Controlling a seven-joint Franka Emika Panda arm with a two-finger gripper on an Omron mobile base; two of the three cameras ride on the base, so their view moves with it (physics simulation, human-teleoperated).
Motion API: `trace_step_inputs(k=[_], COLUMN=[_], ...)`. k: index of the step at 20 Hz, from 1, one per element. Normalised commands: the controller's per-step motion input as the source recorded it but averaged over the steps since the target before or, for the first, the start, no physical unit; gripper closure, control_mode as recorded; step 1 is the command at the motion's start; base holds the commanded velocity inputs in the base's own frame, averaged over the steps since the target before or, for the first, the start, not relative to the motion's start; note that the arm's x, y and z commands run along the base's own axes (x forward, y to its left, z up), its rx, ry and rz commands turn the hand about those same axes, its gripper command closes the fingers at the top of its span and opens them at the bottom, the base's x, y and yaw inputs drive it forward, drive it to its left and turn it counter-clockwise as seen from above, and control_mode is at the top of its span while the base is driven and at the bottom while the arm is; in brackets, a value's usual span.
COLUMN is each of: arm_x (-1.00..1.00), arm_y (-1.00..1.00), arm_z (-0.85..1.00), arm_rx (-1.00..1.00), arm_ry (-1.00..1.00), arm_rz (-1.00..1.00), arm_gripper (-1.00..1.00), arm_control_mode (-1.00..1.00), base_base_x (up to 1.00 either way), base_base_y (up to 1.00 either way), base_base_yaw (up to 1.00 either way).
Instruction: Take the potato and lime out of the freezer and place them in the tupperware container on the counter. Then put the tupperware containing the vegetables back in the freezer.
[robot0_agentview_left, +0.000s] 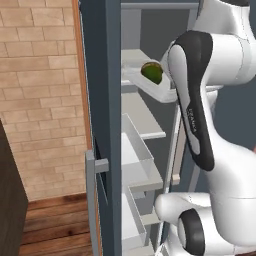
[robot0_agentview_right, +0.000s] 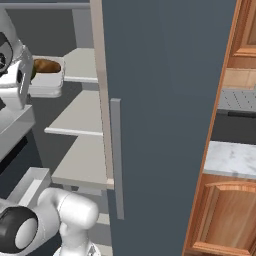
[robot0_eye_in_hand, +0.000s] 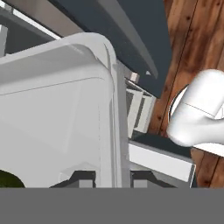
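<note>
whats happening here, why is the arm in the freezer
The white arm is holding the tupperware container at an upper shelf of the open freezer. Its claw is shut on the container's rim. The lime and the potato already lie inside the container. Whether the container rests on the shelf cannot be told, so the last step looks to be under way.

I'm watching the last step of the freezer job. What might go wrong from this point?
1. The hand grips only the rim of the tupperware container; loaded with the lime and potato, it could tilt or slip.
2. The container hangs partly past the shelf; let go too early, it might tip off.
3. The arm works close to the freezer door edge and could knock it.
</note>
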Motion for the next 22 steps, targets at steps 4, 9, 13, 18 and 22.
trace_step_inputs(k=[4,9,13,18,22], arm_x=[0.85,0.92,0.87,0.85,0.79], arm_y=[0.0,0.0,0.0,0.0,0.08], arm_z=[0.0,-0.06,-0.21,-0.13,0.0], arm_rx=[0.0,0.0,0.0,0.0,0.0], arm_ry=[-0.09,-0.03,-0.03,-0.04,-0.05], arm_rz=[-0.08,-0.08,-0.06,-0.05,-0.04], arm_gripper=[1.0,1.0,1.0,1.0,1.0], arm_control_mode=[-1.0,-1.0,-1.0,-1.0,-1.0], base_base_x=[0.0,0.0,0.0,0.0,0.0], base_base_y=[0.0,0.0,0.0,0.0,0.0], base_base_yaw=[0.0,0.0,0.0,0.0,0.0])
